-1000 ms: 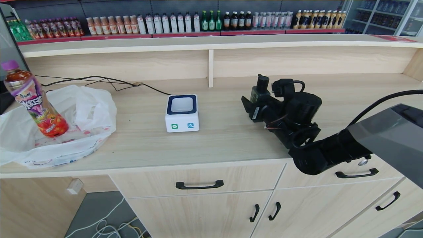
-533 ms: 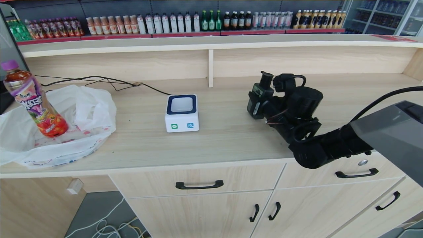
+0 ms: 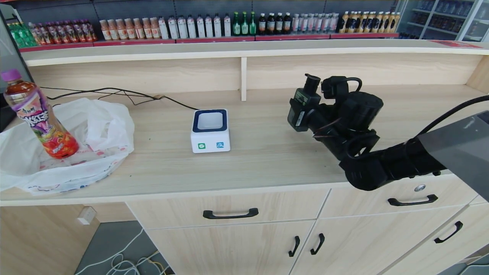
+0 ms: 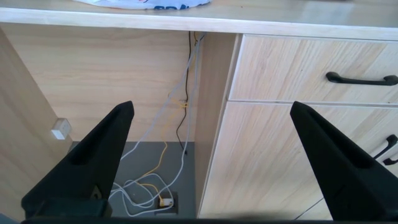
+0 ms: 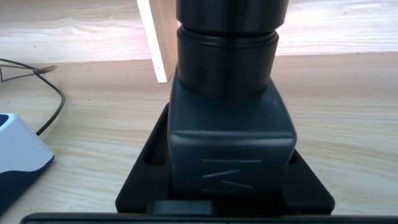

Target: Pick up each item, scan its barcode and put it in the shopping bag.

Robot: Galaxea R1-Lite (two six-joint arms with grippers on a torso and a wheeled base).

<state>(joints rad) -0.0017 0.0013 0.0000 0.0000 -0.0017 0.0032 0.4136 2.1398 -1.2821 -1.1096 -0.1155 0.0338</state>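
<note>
My right gripper (image 3: 303, 110) is shut on a dark square bottle (image 3: 303, 105) with a black cap, held above the counter to the right of the scanner (image 3: 210, 130). The right wrist view has the dark bottle (image 5: 230, 130) close up between the fingers, with a corner of the scanner (image 5: 18, 158) beyond it. The scanner is a small white box with a blue-rimmed window on top. A white plastic shopping bag (image 3: 95, 130) lies at the counter's left end with a tea bottle (image 3: 40, 114) leaning in it. My left gripper (image 4: 211, 162) hangs open below the counter, facing the cabinet front.
A black cable (image 3: 114, 93) runs along the counter (image 3: 267, 152) behind the bag toward the scanner. A raised wooden ledge with a divider (image 3: 243, 78) backs the counter. Drawers with black handles (image 3: 230, 214) sit under it. Shelves of bottles (image 3: 229, 25) stand far behind.
My right gripper has lifted the dark bottle off the counter and tilted it a little to the right, rising slightly and shifting back. The bag, tea bottle and scanner have stayed put.
</note>
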